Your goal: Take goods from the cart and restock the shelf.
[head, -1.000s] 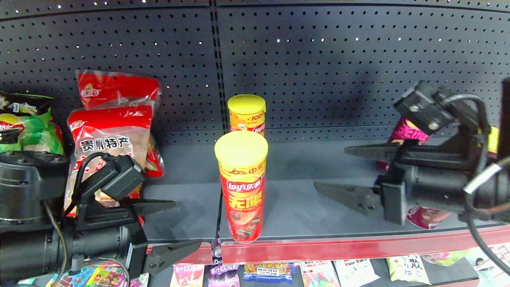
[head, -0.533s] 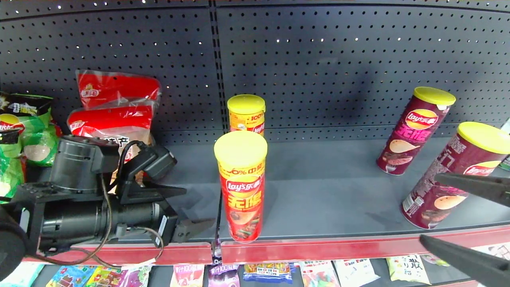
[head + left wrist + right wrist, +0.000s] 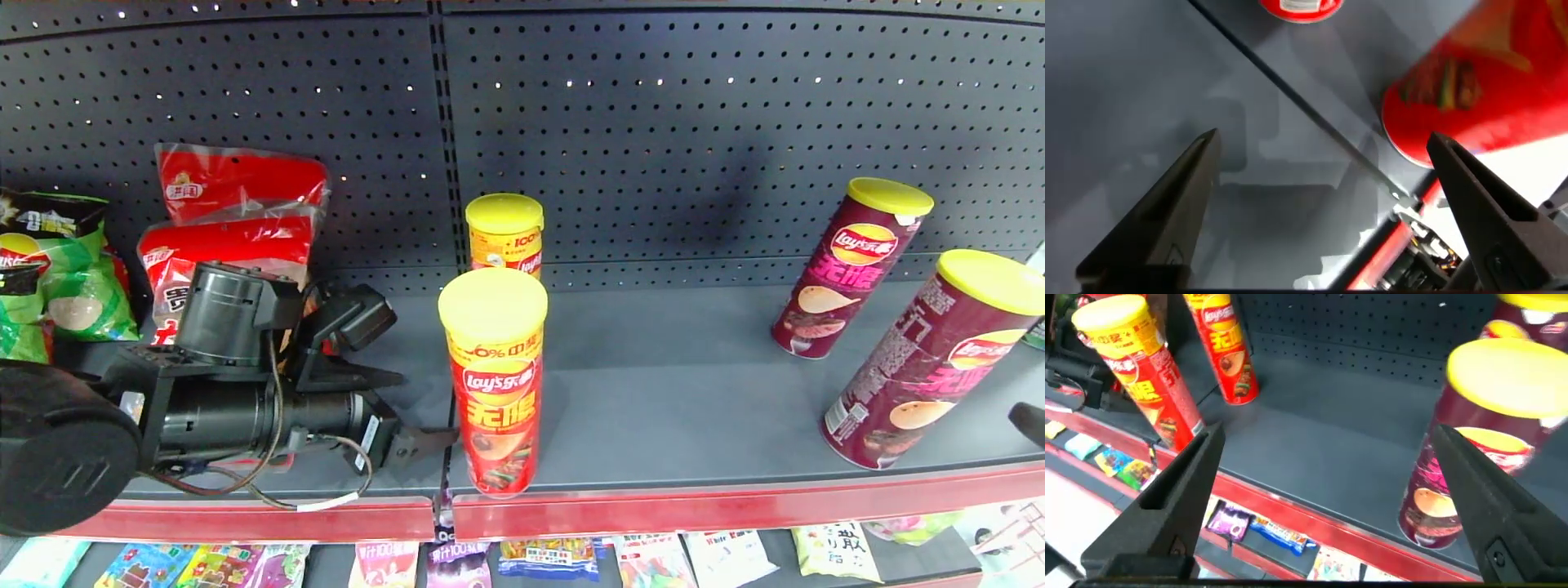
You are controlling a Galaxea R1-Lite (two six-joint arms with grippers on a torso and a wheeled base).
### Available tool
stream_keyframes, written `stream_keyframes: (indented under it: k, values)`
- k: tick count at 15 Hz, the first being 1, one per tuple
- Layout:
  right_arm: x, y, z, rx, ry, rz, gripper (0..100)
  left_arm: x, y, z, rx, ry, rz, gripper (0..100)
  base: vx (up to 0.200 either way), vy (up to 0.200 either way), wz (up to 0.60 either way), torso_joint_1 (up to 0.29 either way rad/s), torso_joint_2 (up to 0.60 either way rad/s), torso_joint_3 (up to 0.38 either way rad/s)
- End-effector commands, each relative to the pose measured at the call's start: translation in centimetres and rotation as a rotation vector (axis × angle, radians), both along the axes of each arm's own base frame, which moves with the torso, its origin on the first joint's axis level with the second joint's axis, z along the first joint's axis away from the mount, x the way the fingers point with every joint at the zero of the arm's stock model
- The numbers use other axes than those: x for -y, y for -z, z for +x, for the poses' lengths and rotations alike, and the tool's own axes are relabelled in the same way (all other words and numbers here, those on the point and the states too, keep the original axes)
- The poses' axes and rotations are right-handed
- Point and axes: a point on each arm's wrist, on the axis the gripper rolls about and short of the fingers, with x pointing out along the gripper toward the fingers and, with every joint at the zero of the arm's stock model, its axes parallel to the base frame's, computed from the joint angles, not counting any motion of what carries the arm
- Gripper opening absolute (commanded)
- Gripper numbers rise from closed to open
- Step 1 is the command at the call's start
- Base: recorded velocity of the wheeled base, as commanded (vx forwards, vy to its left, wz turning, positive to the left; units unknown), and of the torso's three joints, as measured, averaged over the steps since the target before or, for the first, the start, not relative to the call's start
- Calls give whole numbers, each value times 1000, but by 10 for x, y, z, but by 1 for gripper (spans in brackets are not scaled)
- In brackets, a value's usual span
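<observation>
While both grippers are empty, the goods in sight already stand on the shelf (image 3: 669,408). Nearest, just behind the red edge strip (image 3: 694,506), the left gripper (image 3: 426,408) lies low over the shelf's left half. Its arm is stretched level and points right, with the fingers apart and nothing between them. One fingertip sits just beside the base of the front red chip can (image 3: 494,384), upright at the shelf's front middle; whether they touch is unclear. At the near right, the right gripper (image 3: 1327,437) hangs in front of the shelf, fingers wide apart, facing the near maroon chip can (image 3: 931,367). Farther back stand the rear red chip can (image 3: 506,233), directly behind the front one, and the far maroon chip can (image 3: 849,269) at right. Red snack bags (image 3: 237,212) lean at far left.

The left arm seems to be squaring up the front can or clearing away from it. That tall, narrow can looks easy to tip, so any push belongs low on its body, and any retreat should go leftward, away from it.
</observation>
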Motion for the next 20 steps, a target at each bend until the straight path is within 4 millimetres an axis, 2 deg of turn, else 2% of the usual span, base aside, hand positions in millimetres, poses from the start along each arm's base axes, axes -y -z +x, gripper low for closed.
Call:
stream_keyframes:
  k: [1, 9, 10, 12, 14, 16, 18, 19, 20]
  values:
    - [2, 0, -2, 8, 11, 5, 100, 4, 2, 5, -5, 4, 3, 100, 0, 0, 0, 0, 0, 0]
    - [2, 2, -2, 0, 11, 7, 100, 5, 1, 6, 0, 1, 3, 100, 0, 0, 0, 0, 0, 0]
    - [2, 2, -2, -3, 13, 9, 100, -1, -2, 4, 11, -24, 6, 100, 0, 0, 0, 0, 0, 0]
    - [4, 9, 2, -35, 93, -11, 100, -27, -17, -11, 65, -101, -12, 100, 0, 0, 0, 0, 0, 0]
    - [11, 15, 8, -60, 266, -32, 100, -59, -41, -45, 176, -209, -30, 100, 0, 0, 0, 0, 0, 0]
    - [17, 29, 7, -89, 360, -44, 100, -83, -56, -93, 251, -347, 0, 100, 0, 0, 0, 0, 0, 0]
    - [22, 42, -4, -84, 398, -62, 100, -103, -63, -162, 270, -490, 75, 100, 0, 0, 0, 0, 0, 0]
    - [23, 46, -9, -74, 406, -91, 100, -110, -59, -192, 222, -516, 118, 100, 0, 0, 0, 0, 0, 0]
    - [25, 54, -13, -94, 432, -103, 100, -118, -50, -232, 221, -503, 81, 100, 0, 0, 0, 0, 0, 0]
